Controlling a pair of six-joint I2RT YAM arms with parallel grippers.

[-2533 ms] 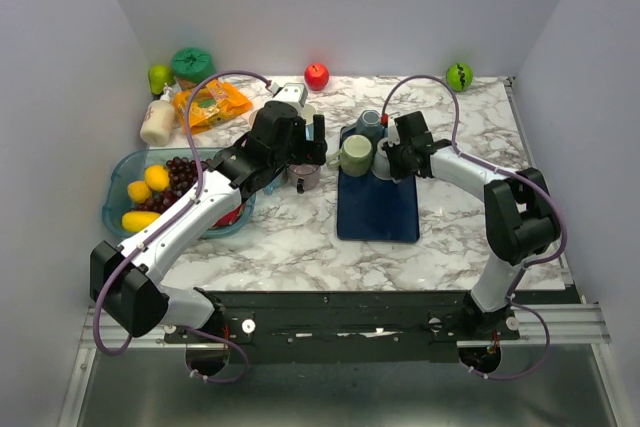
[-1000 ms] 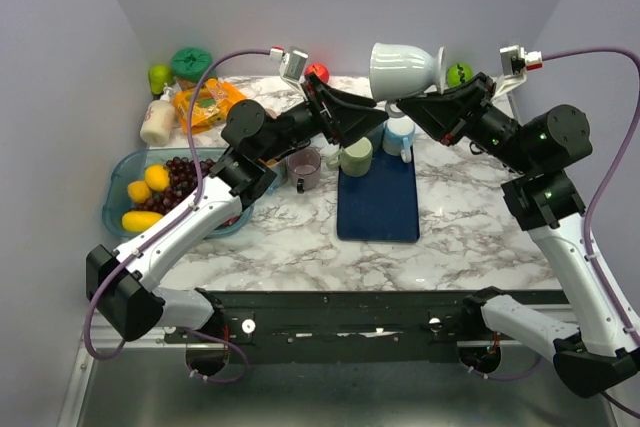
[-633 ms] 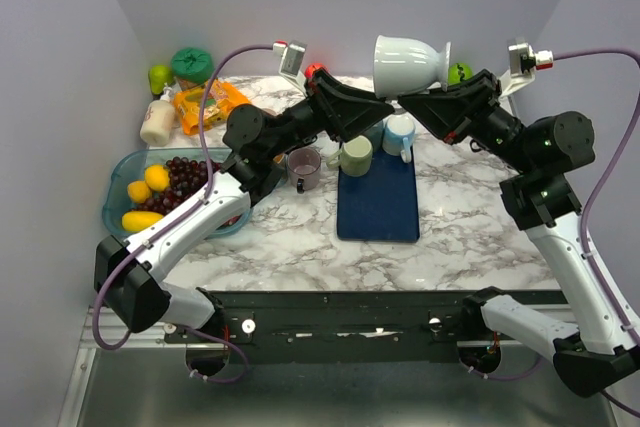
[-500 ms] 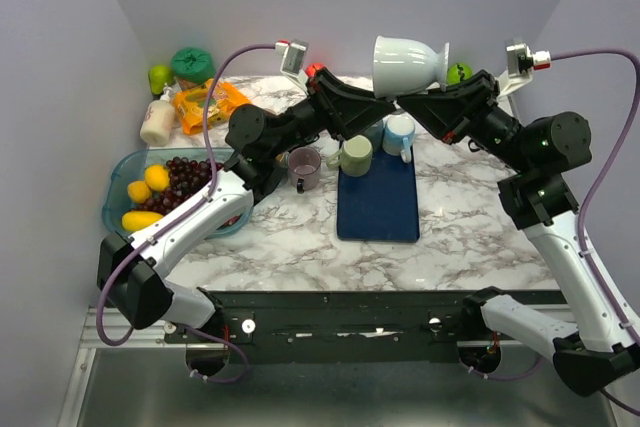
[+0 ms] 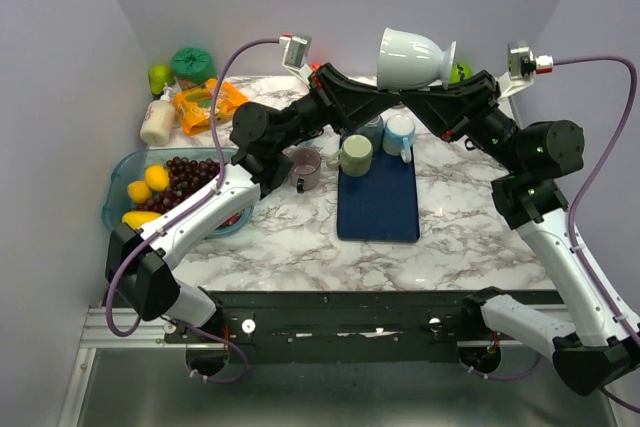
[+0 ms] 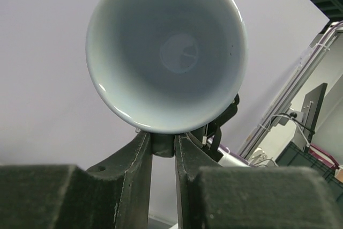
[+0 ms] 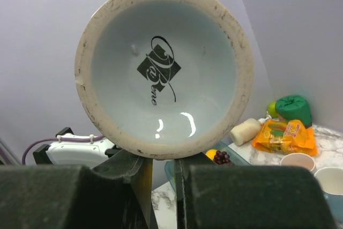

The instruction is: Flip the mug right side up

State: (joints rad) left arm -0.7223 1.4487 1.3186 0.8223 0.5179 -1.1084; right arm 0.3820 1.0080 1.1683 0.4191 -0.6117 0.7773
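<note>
A white footed mug (image 5: 415,55) hangs on its side high above the back of the table, mouth to the left, foot to the right. My left gripper (image 5: 391,93) reaches up from the left and my right gripper (image 5: 411,97) from the right, and they meet under the mug. The left wrist view looks straight into the mug's mouth (image 6: 166,52), where my left gripper (image 6: 163,144) is shut on a dark piece just below the rim. Facing the right wrist camera is the mug's printed underside (image 7: 163,68), with my right gripper (image 7: 163,160) shut at its lower edge.
Under the arms a blue mat (image 5: 378,202) carries a green mug (image 5: 355,155) and a white-and-blue mug (image 5: 400,133). A dull purple mug (image 5: 304,167) stands left of the mat. A fruit bin (image 5: 118,202), bottle (image 5: 158,119), orange packet (image 5: 205,102) and green container (image 5: 192,62) crowd the left.
My right arm lifted the white mug off the mat and high above the table. My left arm rose to meet it, and its jaws have closed in under the rim.
</note>
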